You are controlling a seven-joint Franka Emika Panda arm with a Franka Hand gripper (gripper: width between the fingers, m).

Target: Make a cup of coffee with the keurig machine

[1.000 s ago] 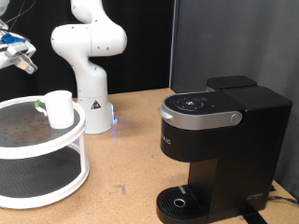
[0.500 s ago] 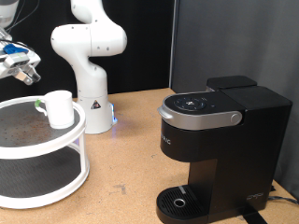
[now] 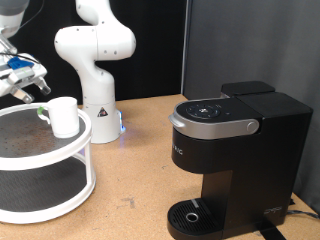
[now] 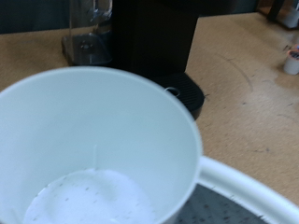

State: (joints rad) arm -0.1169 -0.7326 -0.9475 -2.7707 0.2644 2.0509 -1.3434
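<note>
The white cup stands upright on the top tier of a white two-tier round shelf at the exterior view's left. My gripper hangs just above the cup and slightly to its left, fingers apart, holding nothing. The wrist view looks at a slant into the empty cup; my fingers do not show there. The black keurig machine stands at the exterior view's right with its silver-grey lid shut and its round drip tray bare. It also shows in the wrist view.
The white robot base stands behind the shelf. The cup's handle, at its left side, shows some green. The shelf rim shows in the wrist view. Tan tabletop lies between shelf and machine.
My gripper has come down and to the right, from the upper left corner to just above the cup. Cup and machine have not moved.
</note>
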